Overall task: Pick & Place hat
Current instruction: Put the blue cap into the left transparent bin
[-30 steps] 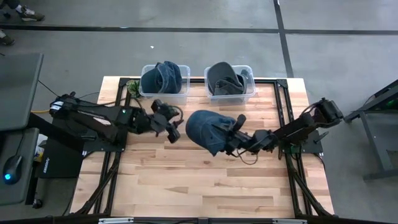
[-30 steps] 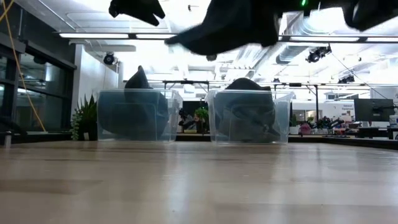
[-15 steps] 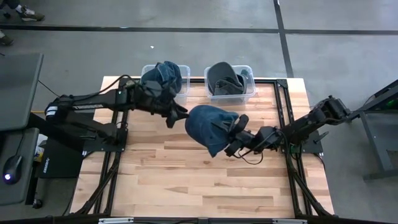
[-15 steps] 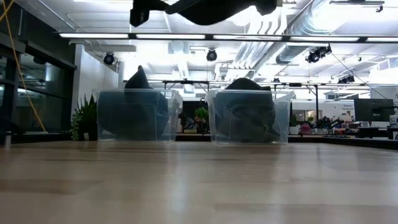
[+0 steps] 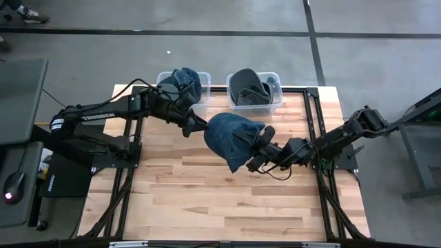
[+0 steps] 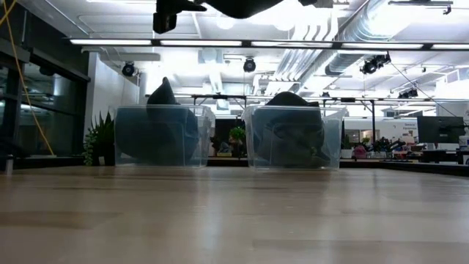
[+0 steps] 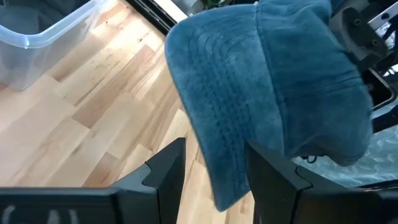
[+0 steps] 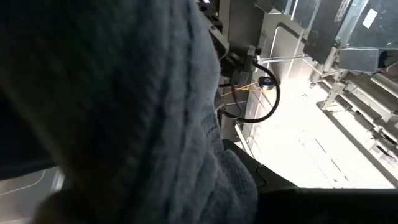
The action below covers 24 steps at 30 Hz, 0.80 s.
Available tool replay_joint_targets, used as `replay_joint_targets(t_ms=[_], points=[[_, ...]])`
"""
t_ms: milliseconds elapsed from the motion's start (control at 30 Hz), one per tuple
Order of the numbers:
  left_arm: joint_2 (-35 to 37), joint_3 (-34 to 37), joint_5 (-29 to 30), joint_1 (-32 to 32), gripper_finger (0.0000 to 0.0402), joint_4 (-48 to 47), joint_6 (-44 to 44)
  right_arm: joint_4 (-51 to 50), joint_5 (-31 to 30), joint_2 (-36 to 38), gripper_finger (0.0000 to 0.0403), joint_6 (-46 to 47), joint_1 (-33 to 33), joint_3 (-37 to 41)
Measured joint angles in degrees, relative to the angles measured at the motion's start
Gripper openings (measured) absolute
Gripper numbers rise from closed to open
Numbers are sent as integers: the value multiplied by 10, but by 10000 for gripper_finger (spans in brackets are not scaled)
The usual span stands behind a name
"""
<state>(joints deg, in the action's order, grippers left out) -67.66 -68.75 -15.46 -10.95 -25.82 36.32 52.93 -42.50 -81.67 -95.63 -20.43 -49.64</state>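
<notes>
High view: the blue hat [image 5: 231, 137] is being held up over the table's middle by the right gripper [image 5: 256, 153], the brim is being reached by the left gripper [image 5: 200, 127] with parted fingers, and the placing is not yet being done.

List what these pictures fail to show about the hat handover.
- Right pincer: the blue corduroy hat covers its fingertips in the high view and covers about the left half of the right wrist view.
- Left pincer: open around the hat's brim in the left wrist view; contact with the cloth cannot be told.
- Low view: hat and arms are cut off by the top edge.
- Two clear plastic bins: the dark hats inside cannot be counted.
</notes>
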Motion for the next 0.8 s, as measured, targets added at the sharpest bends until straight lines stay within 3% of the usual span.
replay_joint_targets(t_ms=[400,533,800], points=[[-13,0,-35,1,161,47,4,-17,29,-1,0,-4,17,-31],[-22,1,-56,1,161,63,6,-37,60,-1,0,29,45,-40],[-29,1,-59,0,161,64,4,-117,65,0,0,104,84,-40]])
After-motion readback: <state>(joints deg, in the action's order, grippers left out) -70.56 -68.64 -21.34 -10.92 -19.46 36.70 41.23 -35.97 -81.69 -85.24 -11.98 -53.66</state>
